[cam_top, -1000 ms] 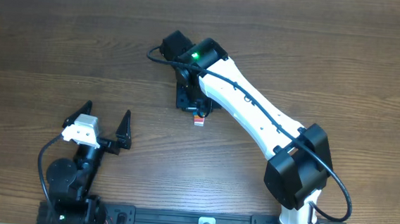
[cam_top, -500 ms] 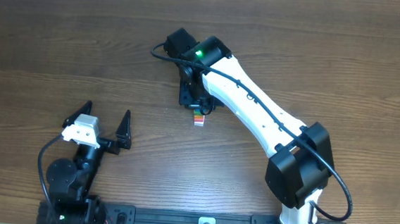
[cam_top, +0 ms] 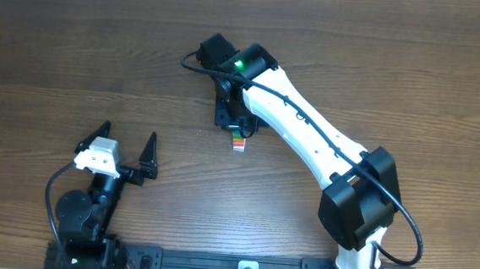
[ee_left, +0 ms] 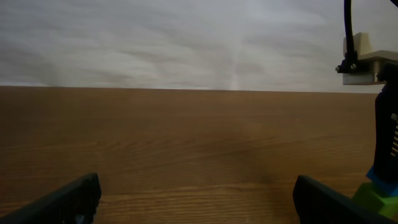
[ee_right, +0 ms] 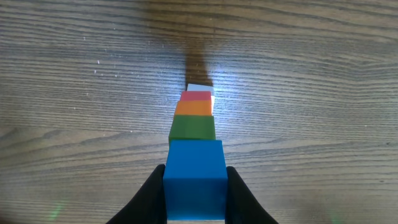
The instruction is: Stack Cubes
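1. A brown wooden table is seen from above, and the two arms are stood along its near edge.
2. The right arm is stretched up and to the left, as far as the middle of the table.
3. The right gripper is held over a small tower of cubes, which is stood near the middle of the table.
4. In the right wrist view the tower is looked at from above.
5. A white cube is found at the very bottom, right on the wood.
6. A red cube is put on the white one, and an orange cube is put on the red one.
7. A green cube is put on the orange one, and a blue cube is set on the very top.
8. The blue cube is pinched by the right gripper, with one dark finger pressed on each side of it.
9. The cubes are lined up quite straight, one on the other.
10. The left gripper is kept at the left of the table, close to its own base and well apart from the tower.
11. Its jaws are spread wide apart, as is also seen in the left wrist view.
12. At the right side of the left wrist view, the green cube is seen with a bit of the blue cube on it, and the dark right gripper is seen above them.
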Robot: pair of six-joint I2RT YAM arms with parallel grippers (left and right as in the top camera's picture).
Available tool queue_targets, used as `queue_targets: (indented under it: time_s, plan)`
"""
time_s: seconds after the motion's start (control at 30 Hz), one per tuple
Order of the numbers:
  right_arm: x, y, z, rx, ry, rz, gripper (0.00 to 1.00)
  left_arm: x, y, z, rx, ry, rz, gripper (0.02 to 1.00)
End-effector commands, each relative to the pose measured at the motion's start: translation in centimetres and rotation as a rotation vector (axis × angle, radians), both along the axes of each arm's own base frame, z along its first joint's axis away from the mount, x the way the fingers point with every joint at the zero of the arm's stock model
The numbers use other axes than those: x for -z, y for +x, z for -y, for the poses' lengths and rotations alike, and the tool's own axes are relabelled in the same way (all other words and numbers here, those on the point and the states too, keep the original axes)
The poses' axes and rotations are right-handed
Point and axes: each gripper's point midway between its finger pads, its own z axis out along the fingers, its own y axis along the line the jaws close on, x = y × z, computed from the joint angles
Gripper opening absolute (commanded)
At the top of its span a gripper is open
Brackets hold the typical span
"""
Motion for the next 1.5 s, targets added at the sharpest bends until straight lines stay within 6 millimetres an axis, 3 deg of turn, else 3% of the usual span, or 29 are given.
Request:
queue_targets:
  time_s: [0.03,1.5]
  plan:
    - [-0.15,0.16,0.28,0.010,-0.005,0.014,0.009,0.11,-0.05,0.20,0.011,0.010,0.003,0.996]
    - [0.61,-0.55,-0.35,0.005,0.008,-0.006,0.012,0.13,-0.04,0.20,0.011,0.010,0.002,0.996]
